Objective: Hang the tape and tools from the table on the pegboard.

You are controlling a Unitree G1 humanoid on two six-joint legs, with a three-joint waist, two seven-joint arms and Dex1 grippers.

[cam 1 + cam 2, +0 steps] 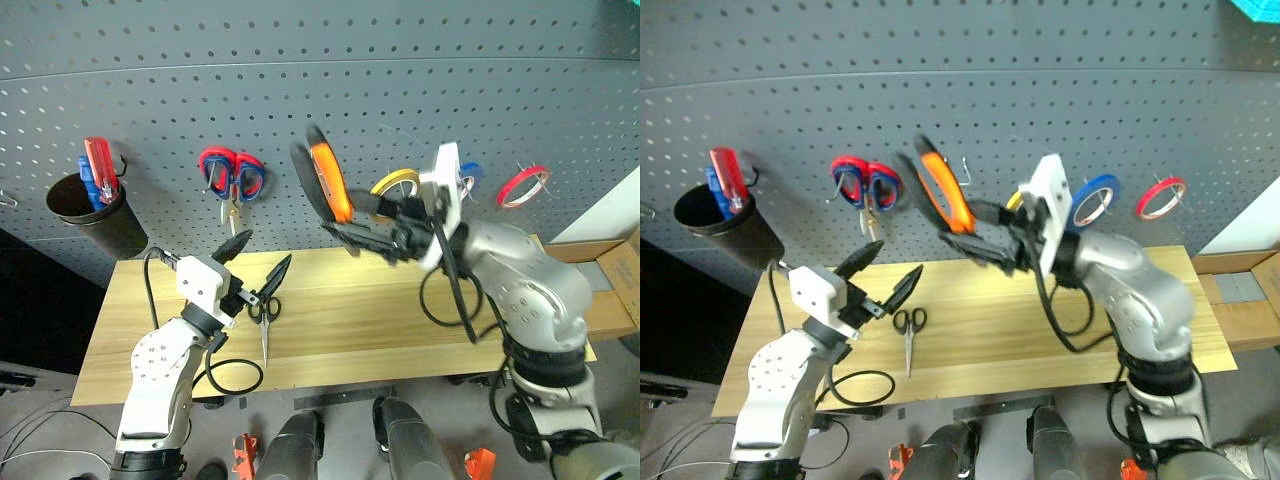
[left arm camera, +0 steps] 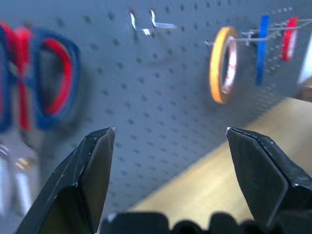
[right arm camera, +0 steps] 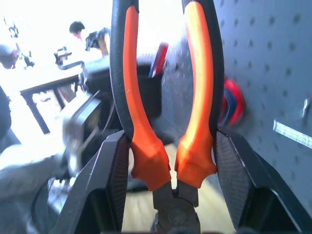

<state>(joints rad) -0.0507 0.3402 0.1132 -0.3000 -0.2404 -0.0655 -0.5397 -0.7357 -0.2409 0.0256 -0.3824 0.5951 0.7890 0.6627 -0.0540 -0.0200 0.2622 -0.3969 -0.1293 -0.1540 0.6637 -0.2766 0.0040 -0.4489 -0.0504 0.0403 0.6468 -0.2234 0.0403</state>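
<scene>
My right gripper [image 1: 352, 236] is shut on the orange-and-black pliers [image 1: 326, 184] near their joint, holding them up in front of the dark grey pegboard [image 1: 300, 80]. In the right wrist view the fingers [image 3: 109, 180] flank both handles of the pliers [image 3: 146, 146]. The yellow tape [image 1: 394, 184] hangs on a pegboard hook just right of the pliers. Small black scissors [image 1: 266, 312] lie on the wooden table [image 1: 380, 320]. My left gripper [image 1: 260, 258] hovers open and empty well above the scissors, pointing at the board.
Red-and-blue scissors [image 1: 232, 178], a blue ring [image 1: 1092, 198] and a red ring [image 1: 523, 186] hang on the board. A black cup [image 1: 95, 212] at the far left holds red and blue handles. A bare hook [image 2: 146, 24] sticks out between the scissors and the tape.
</scene>
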